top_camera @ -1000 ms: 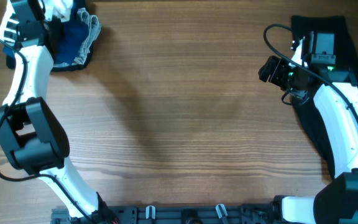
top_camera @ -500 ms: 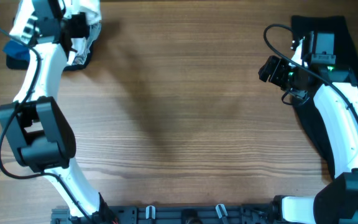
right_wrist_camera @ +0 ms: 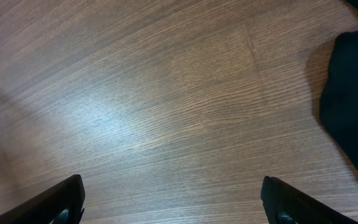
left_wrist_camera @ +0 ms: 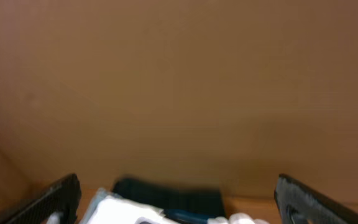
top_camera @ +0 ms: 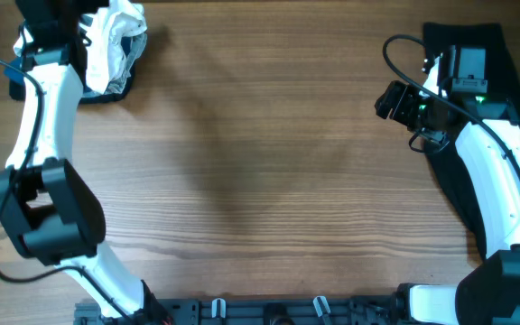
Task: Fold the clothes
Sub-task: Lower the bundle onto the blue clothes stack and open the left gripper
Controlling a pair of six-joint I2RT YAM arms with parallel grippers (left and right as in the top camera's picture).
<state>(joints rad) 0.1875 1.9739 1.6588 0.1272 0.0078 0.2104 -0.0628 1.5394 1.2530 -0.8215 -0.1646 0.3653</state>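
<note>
The clothes lie in two places. A heap (top_camera: 116, 47) at the table's far left corner has a crumpled white garment on top of dark fabric. A black garment (top_camera: 486, 50) lies spread at the far right, partly under the right arm, and shows at the edge of the right wrist view (right_wrist_camera: 353, 93). My left gripper (top_camera: 81, 32) hangs at the heap, open; white, black and blue fabric (left_wrist_camera: 166, 208) lies low between its spread fingers (left_wrist_camera: 58, 200), apart from both. My right gripper (top_camera: 388, 99) is open over bare wood, its fingertips (right_wrist_camera: 64, 200) holding nothing.
A wooden table (top_camera: 260, 181) spans the overhead view. A bit of blue (top_camera: 14, 83) peeks out left of the left arm. A plain brown wall (left_wrist_camera: 179, 81) fills the left wrist view. The arm bases and a black rail (top_camera: 269, 311) line the near edge.
My left gripper has opened and let go of the white garment, which now rests on top of the heap and covers the blue and grey pieces. The right arm has not moved.
</note>
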